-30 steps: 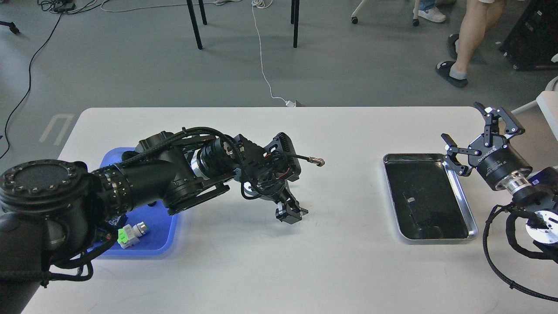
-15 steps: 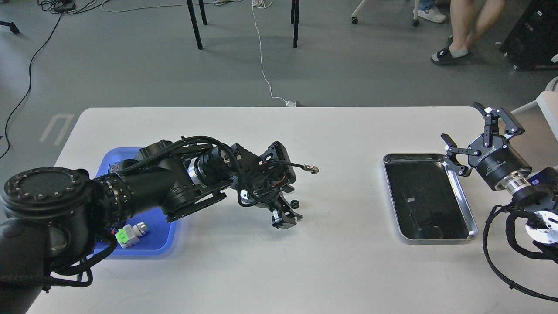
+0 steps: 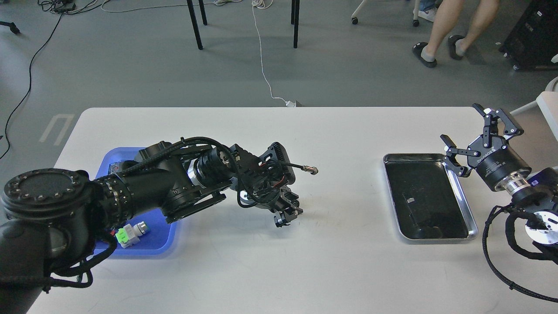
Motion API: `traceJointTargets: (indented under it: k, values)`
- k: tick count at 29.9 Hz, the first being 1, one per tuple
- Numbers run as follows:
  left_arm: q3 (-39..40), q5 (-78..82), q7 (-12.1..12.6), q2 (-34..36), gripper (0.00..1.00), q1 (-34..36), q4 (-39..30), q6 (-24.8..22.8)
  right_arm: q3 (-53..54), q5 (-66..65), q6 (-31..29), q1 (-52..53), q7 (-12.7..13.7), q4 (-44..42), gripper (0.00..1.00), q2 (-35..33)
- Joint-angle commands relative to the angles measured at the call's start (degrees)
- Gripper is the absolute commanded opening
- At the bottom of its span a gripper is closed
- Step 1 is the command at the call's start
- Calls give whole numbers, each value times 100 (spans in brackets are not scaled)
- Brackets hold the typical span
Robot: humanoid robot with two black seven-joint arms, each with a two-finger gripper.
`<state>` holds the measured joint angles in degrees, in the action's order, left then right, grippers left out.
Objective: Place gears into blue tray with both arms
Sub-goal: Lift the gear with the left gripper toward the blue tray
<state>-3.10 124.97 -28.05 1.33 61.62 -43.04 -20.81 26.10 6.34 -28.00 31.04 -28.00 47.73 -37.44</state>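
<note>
Left gripper point(image 3: 285, 213) pointed down at the table point(image 3: 279, 261), fingers drawn close; whether they held a gear could not be told, none being visible. Blue tray point(image 3: 150, 244) lay behind these fingers, leftward. Right gripper point(image 3: 479, 131) hovered spread, empty, well apart.

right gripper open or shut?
Open: the right gripper has its fingers spread wide apart, nothing between them, beside the steel tray.

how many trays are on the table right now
2. The blue tray sits at the table's left, partly covered by the left arm. The steel tray with a black floor sits at the right, just beside the right claw.
</note>
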Motion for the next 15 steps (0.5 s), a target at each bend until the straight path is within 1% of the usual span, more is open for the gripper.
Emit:
traceJointTargets:
  k: [1,7,10,15]
  values:
    - [2,3,5,-10,14,17,6,-2,-9,-1,0,-2,0,0,98,9]
    - [81,3,5,25,14,78,-82,-11,0,-1,0,-2,0,0,98,9]
    - [90,3,5,200,14,297,-195,-11,0,-1,0,7,0,0,98,17]
    - [195,-341,5,1218,16,465,-862,-19,0,-1,0,-2,0,0,98,44]
